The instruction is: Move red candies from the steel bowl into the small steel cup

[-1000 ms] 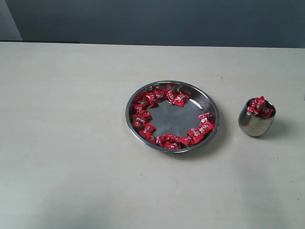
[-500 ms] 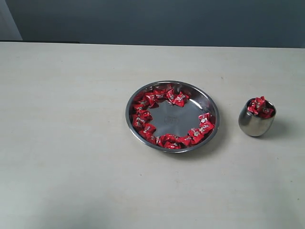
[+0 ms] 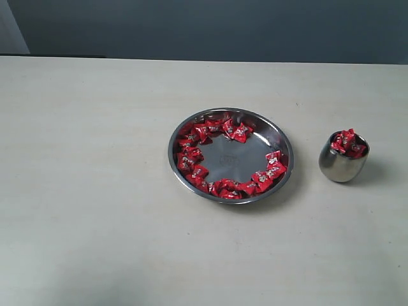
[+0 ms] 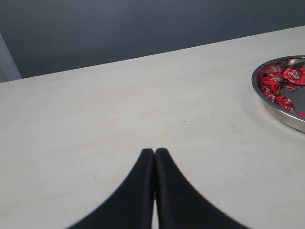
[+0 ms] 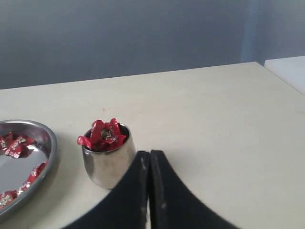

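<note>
- Left pincer (image 4: pixel 154 151): the two black fingers are pressed together with nothing between them. It is held over bare tabletop (image 3: pixel 89 191), well apart from the task's things. Only the edge of the bowl shows in its wrist view.
- Steel bowl (image 3: pixel 171 153): it is set near the middle of the tabletop, upright and flat.
- Red candies (image 3: pixel 194 172): many are laid in a ring along the bowl's inner wall, densest on its left and near sides. The centre of the bowl is bare.
- Small steel cup (image 3: pixel 341 167): it is stood upright to the right of the bowl, apart from it. It is heaped with red candies that rise above its rim.
- Right pincer (image 5: pixel 149 153): the fingers are closed tip to tip and nothing is carried. It is held near the cup on the side away from the bowl. Neither arm is seen in the exterior view.
- Step in hand: this is judged to be the end of the transfers, with no candy gripped and the right arm drawing back to rest.
- Next move, as judged: the right pincer is to be kept closed and brought to rest outside the exterior view.
- Caution: the cup appears full, so any added candy is likely to slide off.
</note>
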### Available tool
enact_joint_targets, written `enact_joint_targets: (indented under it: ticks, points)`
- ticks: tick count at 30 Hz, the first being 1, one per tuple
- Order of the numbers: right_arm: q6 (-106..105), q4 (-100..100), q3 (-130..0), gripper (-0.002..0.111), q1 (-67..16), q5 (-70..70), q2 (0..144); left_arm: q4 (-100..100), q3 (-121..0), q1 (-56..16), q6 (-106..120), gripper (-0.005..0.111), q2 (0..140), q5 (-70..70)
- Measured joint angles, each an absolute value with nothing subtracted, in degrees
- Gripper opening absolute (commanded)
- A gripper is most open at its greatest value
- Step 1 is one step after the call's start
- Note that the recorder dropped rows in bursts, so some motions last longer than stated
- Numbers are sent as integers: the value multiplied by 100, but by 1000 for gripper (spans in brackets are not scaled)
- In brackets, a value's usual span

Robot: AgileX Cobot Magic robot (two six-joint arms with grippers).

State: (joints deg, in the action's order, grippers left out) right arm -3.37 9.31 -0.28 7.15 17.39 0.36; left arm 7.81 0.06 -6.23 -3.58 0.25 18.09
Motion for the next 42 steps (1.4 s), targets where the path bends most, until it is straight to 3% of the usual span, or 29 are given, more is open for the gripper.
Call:
enact_joint_targets:
  ticks: [42]
  points:
    - [-174,809,-28,0,937,1819,36,781,6,-623,-358,0,25,1809]
